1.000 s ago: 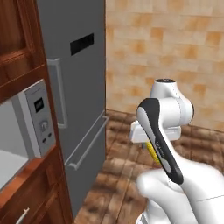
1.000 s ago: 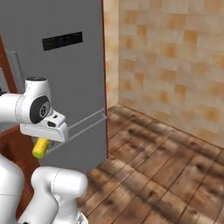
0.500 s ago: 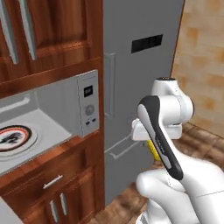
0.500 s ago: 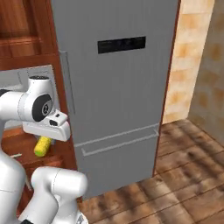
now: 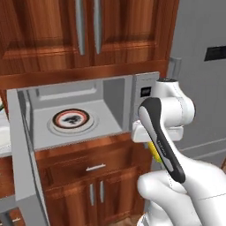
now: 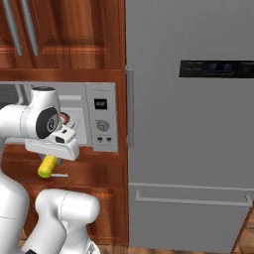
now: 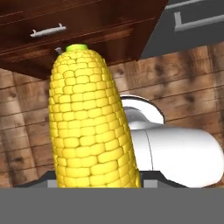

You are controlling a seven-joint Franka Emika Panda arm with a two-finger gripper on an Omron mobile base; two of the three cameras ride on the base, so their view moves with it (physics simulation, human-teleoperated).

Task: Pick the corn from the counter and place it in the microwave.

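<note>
The corn [image 7: 89, 127], a yellow cob with a green end, hangs lengthwise from my gripper [image 6: 52, 158], which is shut on it. The cob [image 6: 48, 166] points down below the hand, in front of the wooden drawer, and shows as a yellow sliver [image 5: 155, 153] behind my forearm. The microwave [image 5: 79, 110] stands open, set into the wood cabinets to the left of the hand. Its turntable holds a round black-red-white plate, and its button panel [image 6: 101, 124] is just beyond my hand. A pale sliver at the far left edge may be the counter [image 5: 2, 137].
The microwave door [image 5: 22, 154] swings out toward me at the left. A tall grey fridge [image 6: 193, 149] fills the right side. Wooden upper cabinets [image 5: 88, 35] hang above the microwave, and a drawer with a silver handle [image 5: 96, 167] sits below it. The floor is wood plank.
The whole picture has swung: the base turned, so the fridge slid right and the open microwave came into view. The arm keeps its pose with the corn still gripped.
</note>
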